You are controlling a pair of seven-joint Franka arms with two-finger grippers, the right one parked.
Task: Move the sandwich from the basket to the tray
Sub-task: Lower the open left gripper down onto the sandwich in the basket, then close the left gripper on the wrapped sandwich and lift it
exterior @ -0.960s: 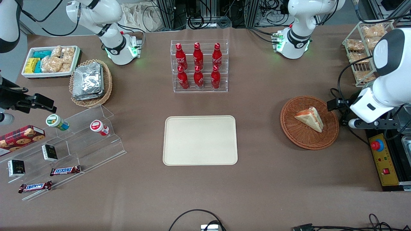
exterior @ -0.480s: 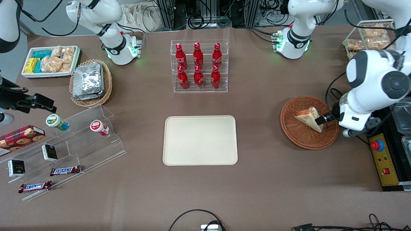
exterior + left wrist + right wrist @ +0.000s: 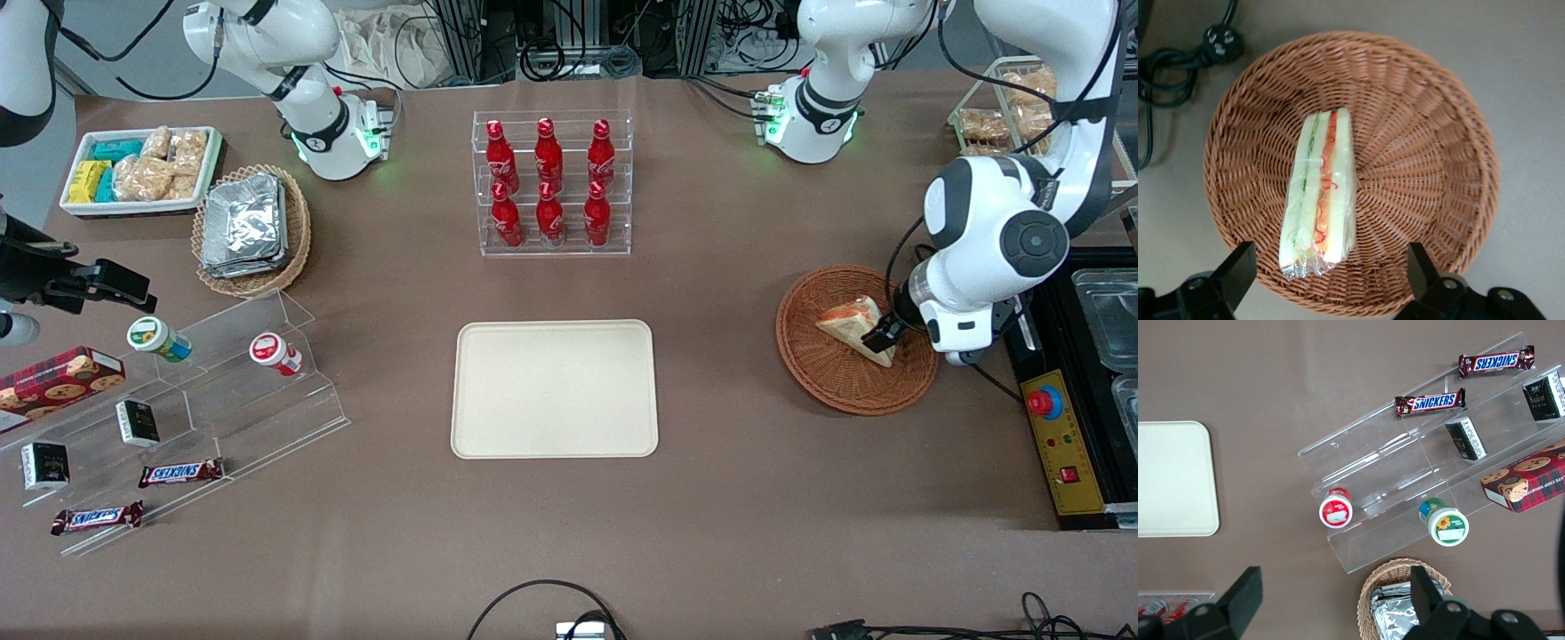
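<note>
The sandwich (image 3: 852,324), a plastic-wrapped wedge of white bread with red and green filling, lies in the round reddish-brown wicker basket (image 3: 827,391) toward the working arm's end of the table. My left gripper (image 3: 885,338) hangs well above the basket, over the sandwich's end, open and empty. In the left wrist view the sandwich (image 3: 1319,193) lies between the two spread black fingers (image 3: 1238,272) of the gripper (image 3: 1330,280), on the basket's woven floor (image 3: 1418,133). The cream tray (image 3: 554,388) sits bare mid-table, and its corner shows in the right wrist view (image 3: 1171,480).
A clear rack of red bottles (image 3: 549,182) stands farther from the front camera than the tray. A yellow control box with a red button (image 3: 1060,436) lies beside the basket. A black cable and plug (image 3: 1217,41) lie on the table by the basket. A rack of bagged snacks (image 3: 996,116) stands by the arm.
My left arm has come down, bringing the open gripper closer to the sandwich. The sandwich and basket have not moved.
</note>
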